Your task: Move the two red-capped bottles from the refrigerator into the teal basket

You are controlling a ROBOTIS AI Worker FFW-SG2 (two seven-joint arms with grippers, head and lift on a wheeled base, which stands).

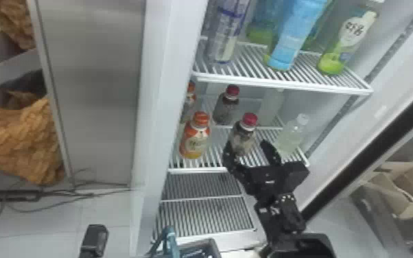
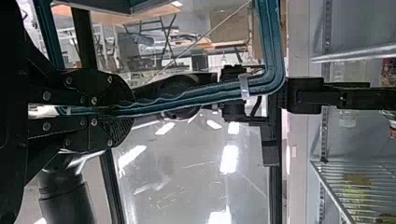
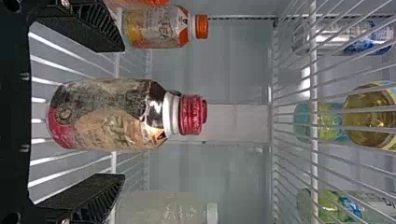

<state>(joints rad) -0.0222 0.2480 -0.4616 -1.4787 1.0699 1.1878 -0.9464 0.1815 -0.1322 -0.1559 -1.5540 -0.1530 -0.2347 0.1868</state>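
On the shelf [image 1: 199,169], the front bottle [image 1: 243,133] is standing just beyond the right gripper's [image 1: 248,145] parted fingers, which are nearing it without touching, probably centring it for a squeeze. The rear bottle [image 1: 228,106] is standing farther back on the shelf. Below the shelf's front, the left gripper [image 2: 133,112] is clamping the basket's [image 1: 215,245] handle [image 2: 271,46], presumably holding it near for a short transfer.

Gaps: either side of the front red bottle [image 1: 243,140], just beyond the right gripper [image 1: 248,147], fingers spread; above its cap, below the upper shelf [image 1: 278,84]. Obstacles: orange bottle [image 1: 195,139], left; clear bottle [image 1: 291,135], right; rear red bottle [image 1: 225,109], behind.
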